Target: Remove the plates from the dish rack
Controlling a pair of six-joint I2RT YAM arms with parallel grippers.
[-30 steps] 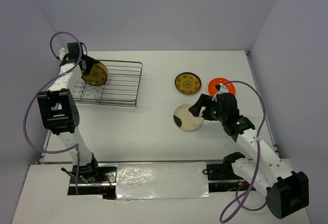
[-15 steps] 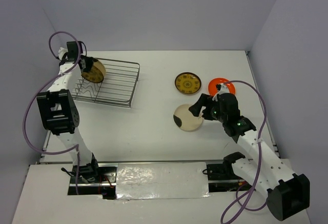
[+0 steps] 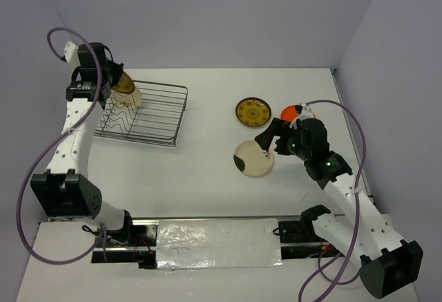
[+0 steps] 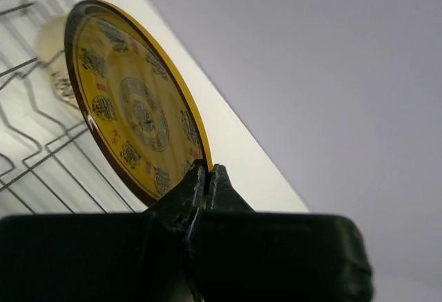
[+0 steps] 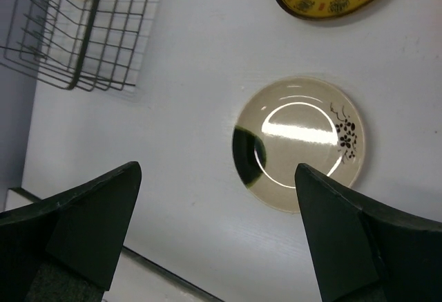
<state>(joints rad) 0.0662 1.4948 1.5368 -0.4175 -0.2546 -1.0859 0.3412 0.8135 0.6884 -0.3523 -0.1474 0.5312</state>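
Yellow-gold plate [image 4: 131, 101] bears dark rings, beige plate [image 5: 298, 143] a brown blotch.

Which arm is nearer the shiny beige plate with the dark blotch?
Right. Right gripper hovers beside the beige plate; left gripper is far away at the dark wire rack.

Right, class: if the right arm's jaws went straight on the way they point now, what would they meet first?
Most likely the bare table beside the beige plate: the wrist view shows the plate off to the right. Depth is hard to judge.

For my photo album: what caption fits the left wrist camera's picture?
Left claw shut on the rim of a yellow patterned plate, wire dish rack behind it.
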